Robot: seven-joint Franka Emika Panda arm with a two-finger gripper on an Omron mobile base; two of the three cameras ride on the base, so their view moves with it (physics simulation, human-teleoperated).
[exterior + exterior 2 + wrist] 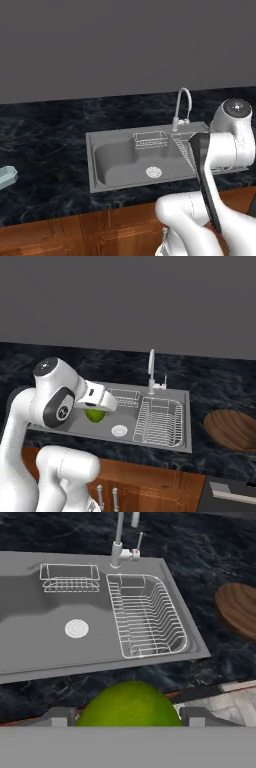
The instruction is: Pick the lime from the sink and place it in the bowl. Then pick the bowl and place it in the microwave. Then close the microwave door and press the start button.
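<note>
Hand view puts the lime (128, 704) right up front, a yellow-green dome sitting between the two dark fingertips (59, 716), so the gripper (128, 718) has it clamped, the jaws standing wide around the fruit. From the right base view the same lime (95, 415) hangs under the white hand, lifted above the sink (67, 428) basin and not resting on its floor. The drain (76, 628) and the wire rack (145, 614) lie below the hand, and the faucet (151, 372) rises behind.

Off to the right on the dark counter (220, 386) waits the bowl (232, 429), brown and shallow, well apart from the sink. In the hand view its edge (238, 609) shows at the right.

My read: the carry to the bowl is the step now. To do it well, I'd say keep the lime high enough to pass over the sink's rim and the rack, swing right steadily so the round fruit does not slip, stop over the bowl's middle, come down low, and only then let go, since a drop from height could bounce it out of so shallow a dish.

As for writing, I can spot no brand, label or lettering anywhere on sink, counter or bowl.
</note>
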